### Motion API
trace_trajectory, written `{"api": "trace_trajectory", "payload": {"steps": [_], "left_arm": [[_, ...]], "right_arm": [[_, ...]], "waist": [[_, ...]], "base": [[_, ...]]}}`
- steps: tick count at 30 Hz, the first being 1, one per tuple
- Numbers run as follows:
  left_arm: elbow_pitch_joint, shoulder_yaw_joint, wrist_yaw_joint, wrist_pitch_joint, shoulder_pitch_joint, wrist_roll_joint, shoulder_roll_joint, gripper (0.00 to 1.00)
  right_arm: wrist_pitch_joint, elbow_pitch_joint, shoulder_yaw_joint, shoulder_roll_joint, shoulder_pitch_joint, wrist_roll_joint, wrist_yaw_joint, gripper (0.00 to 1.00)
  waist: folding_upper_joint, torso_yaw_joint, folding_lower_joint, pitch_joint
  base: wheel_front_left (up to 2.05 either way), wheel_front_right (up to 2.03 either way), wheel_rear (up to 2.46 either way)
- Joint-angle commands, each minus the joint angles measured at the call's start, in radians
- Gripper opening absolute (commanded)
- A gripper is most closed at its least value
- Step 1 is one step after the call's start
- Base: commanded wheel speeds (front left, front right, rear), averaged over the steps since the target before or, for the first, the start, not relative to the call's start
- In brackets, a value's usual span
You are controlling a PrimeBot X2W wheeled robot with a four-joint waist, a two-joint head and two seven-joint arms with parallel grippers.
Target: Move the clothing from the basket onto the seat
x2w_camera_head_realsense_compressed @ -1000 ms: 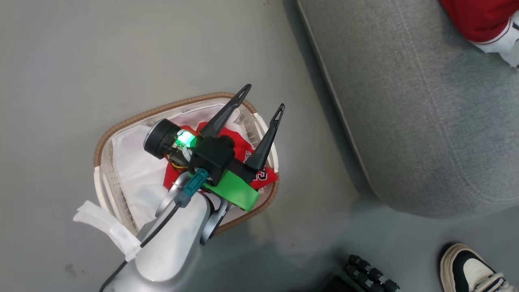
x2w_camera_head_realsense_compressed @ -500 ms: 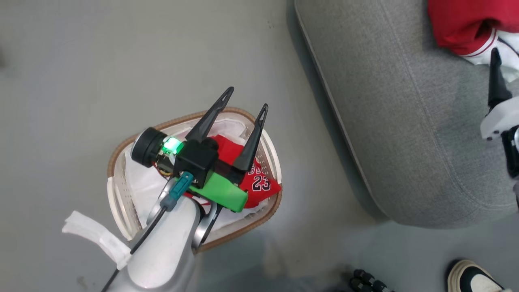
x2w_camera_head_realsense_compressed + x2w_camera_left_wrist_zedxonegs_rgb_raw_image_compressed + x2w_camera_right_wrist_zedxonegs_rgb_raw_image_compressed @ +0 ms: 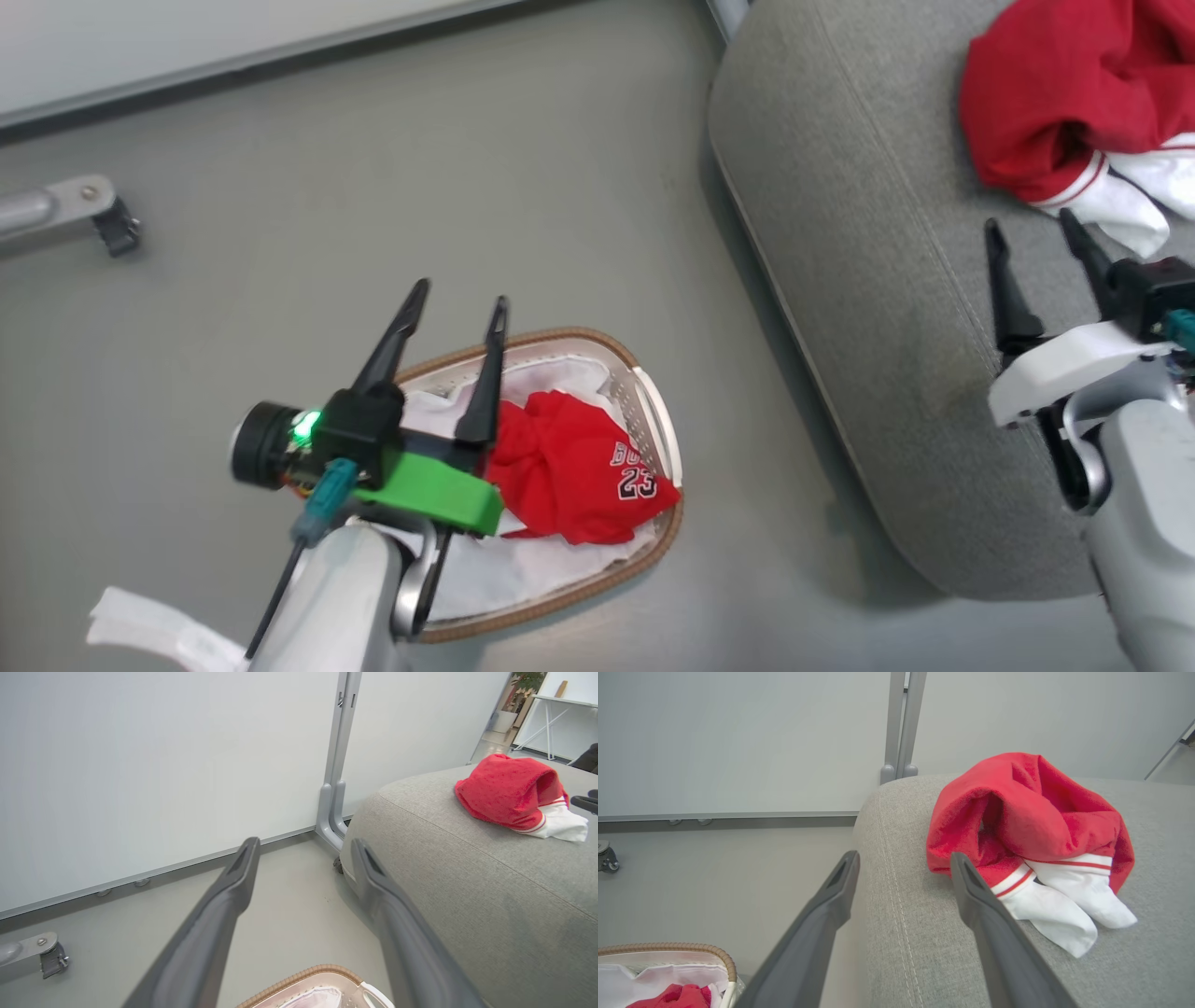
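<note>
A red garment printed with 23 (image 3: 569,476) lies crumpled in the basket (image 3: 597,338) on its white liner. My left gripper (image 3: 460,294) hangs open and empty above the basket's left half, fingers pointing past its far rim. A second red garment with white stripes and panels (image 3: 1046,103) lies bunched on the grey seat (image 3: 868,233). My right gripper (image 3: 1029,222) is open and empty just short of that garment. The right wrist view shows this garment (image 3: 1031,812) beyond my right gripper (image 3: 904,858), apart from the fingers. The left wrist view shows my left gripper (image 3: 304,844) aimed at the floor and wall.
A pale wall panel with a grey upright post (image 3: 334,765) stands behind the seat. A metal leg with a caster (image 3: 93,205) sits on the floor at far left. Grey floor separates basket and seat.
The head camera has swung, shifting the whole picture. My right gripper has come into view, open, with the red and white garment lying free on the seat. The left gripper stays open.
</note>
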State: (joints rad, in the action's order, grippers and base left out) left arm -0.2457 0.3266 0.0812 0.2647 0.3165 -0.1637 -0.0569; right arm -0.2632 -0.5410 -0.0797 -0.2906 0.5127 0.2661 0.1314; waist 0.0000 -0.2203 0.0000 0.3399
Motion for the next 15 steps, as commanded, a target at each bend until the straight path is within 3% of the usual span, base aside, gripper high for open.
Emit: {"api": "trace_trajectory", "payload": {"steps": [1,10,15], "left_arm": [[-0.006,-0.024,-0.013,-0.001,-0.031,0.010,-0.003,1.00],[-0.022,-0.175,-0.058,-0.001,-0.121,0.027,0.000,1.00],[-0.023,-0.233,-0.056,-0.001,-0.180,0.051,0.001,1.00]], "right_arm": [[-0.002,0.011,-0.010,0.011,-0.026,0.000,-0.001,1.00],[-0.002,0.038,-0.072,0.088,-0.090,-0.013,-0.001,1.00],[-0.002,0.058,-0.070,0.114,-0.145,-0.025,-0.001,1.00]], "waist": [[0.0000,0.069,0.0000,-0.079],[0.0000,0.157,0.0000,-0.171],[0.0000,0.185,0.0000,-0.216]], "base": [[0.00,0.00,0.00],[0.00,0.00,0.00],[0.00,0.00,0.00]]}}
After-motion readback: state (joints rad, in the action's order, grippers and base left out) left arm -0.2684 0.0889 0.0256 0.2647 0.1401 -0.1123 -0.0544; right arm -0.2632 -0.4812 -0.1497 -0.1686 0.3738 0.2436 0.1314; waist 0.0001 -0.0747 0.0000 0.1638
